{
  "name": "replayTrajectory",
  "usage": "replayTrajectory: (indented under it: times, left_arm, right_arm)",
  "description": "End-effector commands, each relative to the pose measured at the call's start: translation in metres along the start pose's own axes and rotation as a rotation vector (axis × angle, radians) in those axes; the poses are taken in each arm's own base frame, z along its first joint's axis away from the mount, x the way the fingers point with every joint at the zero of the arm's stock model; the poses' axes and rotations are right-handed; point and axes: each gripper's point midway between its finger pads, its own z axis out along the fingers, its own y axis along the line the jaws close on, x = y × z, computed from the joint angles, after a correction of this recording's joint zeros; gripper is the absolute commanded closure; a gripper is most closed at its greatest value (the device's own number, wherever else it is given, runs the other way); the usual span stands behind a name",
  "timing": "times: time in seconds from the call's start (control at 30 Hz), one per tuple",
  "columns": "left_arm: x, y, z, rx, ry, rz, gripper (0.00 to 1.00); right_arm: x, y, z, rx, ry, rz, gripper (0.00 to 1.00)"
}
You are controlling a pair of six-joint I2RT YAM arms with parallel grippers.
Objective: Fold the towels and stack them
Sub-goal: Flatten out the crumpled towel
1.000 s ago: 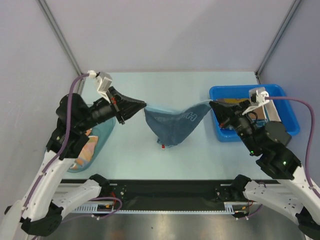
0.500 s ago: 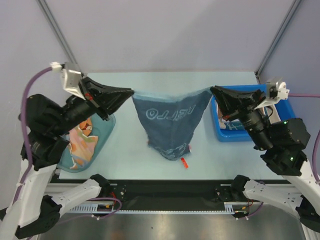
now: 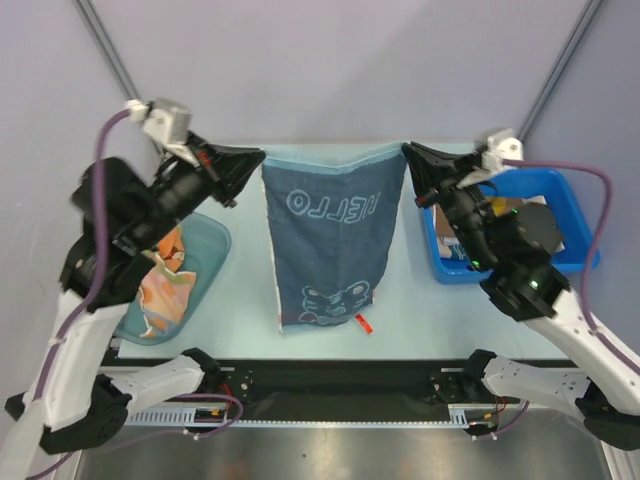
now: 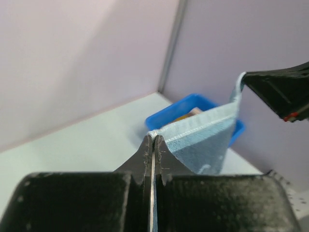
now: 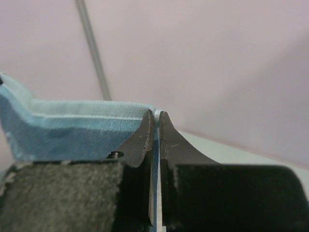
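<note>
A teal-blue towel [image 3: 330, 245] printed "HELLO" hangs stretched flat in the air over the table's middle, held by its two upper corners. My left gripper [image 3: 262, 156] is shut on the left corner and my right gripper [image 3: 404, 147] is shut on the right one. In the left wrist view the pinched towel [image 4: 203, 140] runs from my left gripper [image 4: 154, 137] across to the other arm's black fingers [image 4: 282, 92]. In the right wrist view the towel [image 5: 72, 128] spreads left from my right gripper [image 5: 155, 113]. An orange towel [image 3: 160, 285] lies crumpled in the teal tub [image 3: 215, 235] at the left.
A blue plastic bin [image 3: 570, 215] stands at the right with cloth inside, partly hidden by my right arm; it shows too in the left wrist view, the blue bin [image 4: 183, 106]. The pale table [image 3: 420, 310] ends at a black rail [image 3: 340, 385] in front. Walls close in behind.
Both grippers have risen and moved apart, lifting the teal-blue towel off the table. It went from a sagging bunch to a flat hanging sheet with its lettering showing.
</note>
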Motion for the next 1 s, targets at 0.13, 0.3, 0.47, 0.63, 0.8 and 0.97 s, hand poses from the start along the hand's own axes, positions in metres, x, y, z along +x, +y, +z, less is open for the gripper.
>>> replayTrajectory:
  times: [0.13,0.3,0.47,0.63,0.8,0.97]
  left_arm:
    - [0.092,0.129,0.075,-0.318,0.189,0.057,1.0]
    - [0.153,0.216,0.142,-0.347,0.256,0.055,1.0]
    - [0.188,0.281,0.193,-0.312,0.276,0.019,1.0]
    - [0.212,0.326,0.218,-0.3,0.308,-0.007,1.0]
    - [0.236,0.348,0.224,-0.305,0.328,0.005,1.0]
    - [0.257,0.345,0.223,-0.251,0.388,0.013,1.0]
  right_arm:
    - [0.113,-0.074,0.084,0.132,0.112,-0.07,1.0]
    - [0.169,-0.126,0.15,0.098,0.138,-0.053,1.0]
    - [0.229,-0.162,0.197,0.041,0.172,-0.035,1.0]
    - [0.286,-0.188,0.223,0.003,0.202,0.002,1.0]
    - [0.311,-0.195,0.23,-0.034,0.193,-0.028,1.0]
    - [0.344,-0.198,0.217,-0.061,0.252,-0.023,1.0]
